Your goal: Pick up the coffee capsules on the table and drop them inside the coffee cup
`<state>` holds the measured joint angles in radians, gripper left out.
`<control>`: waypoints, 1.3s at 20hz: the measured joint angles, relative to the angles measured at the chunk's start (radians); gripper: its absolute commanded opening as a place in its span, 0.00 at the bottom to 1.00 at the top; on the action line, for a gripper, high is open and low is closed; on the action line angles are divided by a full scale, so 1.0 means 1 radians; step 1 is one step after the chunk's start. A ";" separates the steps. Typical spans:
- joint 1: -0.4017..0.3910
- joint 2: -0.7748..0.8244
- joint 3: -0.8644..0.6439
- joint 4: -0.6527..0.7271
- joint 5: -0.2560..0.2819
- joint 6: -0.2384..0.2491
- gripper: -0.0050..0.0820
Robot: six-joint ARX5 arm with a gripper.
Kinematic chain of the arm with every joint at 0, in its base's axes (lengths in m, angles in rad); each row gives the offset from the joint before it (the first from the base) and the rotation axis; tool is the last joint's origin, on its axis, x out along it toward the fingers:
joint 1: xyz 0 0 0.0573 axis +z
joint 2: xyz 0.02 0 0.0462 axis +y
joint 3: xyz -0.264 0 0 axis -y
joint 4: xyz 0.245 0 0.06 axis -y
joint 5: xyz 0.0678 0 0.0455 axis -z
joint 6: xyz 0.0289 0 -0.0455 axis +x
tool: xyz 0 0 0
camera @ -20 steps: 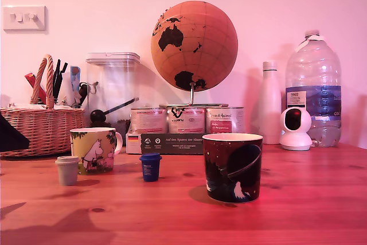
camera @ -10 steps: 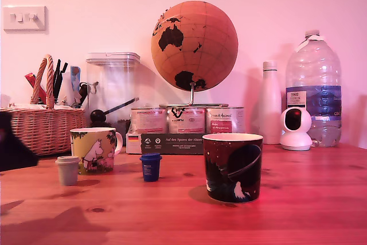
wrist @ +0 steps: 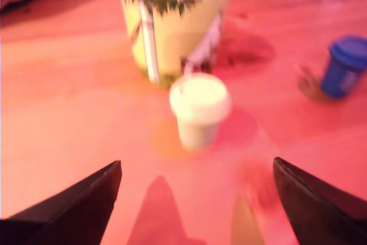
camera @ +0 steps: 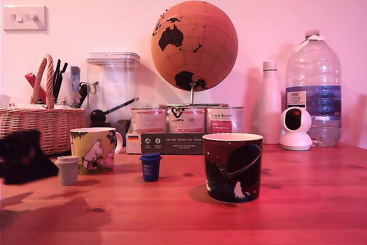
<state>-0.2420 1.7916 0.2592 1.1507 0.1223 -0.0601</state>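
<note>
Wrist view: the gripper [wrist: 195,199] shows only as two dark finger tips, cut off by the frame edge; its jaws stand wide apart and hold nothing. Ahead of the gap, clear of both tips, the pale grey capsule [wrist: 200,109] stands on the wooden table [wrist: 69,113] with its wide rim up. Just behind it is the yellow illustrated mug [wrist: 175,18], whose top is cropped. The dark blue capsule [wrist: 344,67] stands well off to one side, blurred and partly cut by the frame edge.

Exterior view: the gripper [camera: 26,156] is a dark, blurred mass at the exterior view's left edge, its fingers not distinguishable. The pale grey capsule [camera: 67,170] stands just beside it, in front of the yellow illustrated mug [camera: 94,150]. The dark blue capsule [camera: 151,166] stands between that mug and the dark mug [camera: 232,166], apart from both.
</note>
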 measured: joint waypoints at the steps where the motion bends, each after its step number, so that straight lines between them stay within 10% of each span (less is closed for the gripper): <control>1: 0.000 0.026 0.025 0.002 0.000 0.000 0.94; 12: 0.000 0.162 0.138 0.020 0.003 0.008 0.93; 15: 0.000 0.162 0.139 0.010 0.015 0.011 0.75; 19: 0.000 0.162 0.139 0.006 0.026 0.011 0.22; 26: 0.000 0.162 0.139 0.002 0.034 0.011 0.20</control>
<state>-0.2420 1.9533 0.3981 1.1522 0.1558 -0.0490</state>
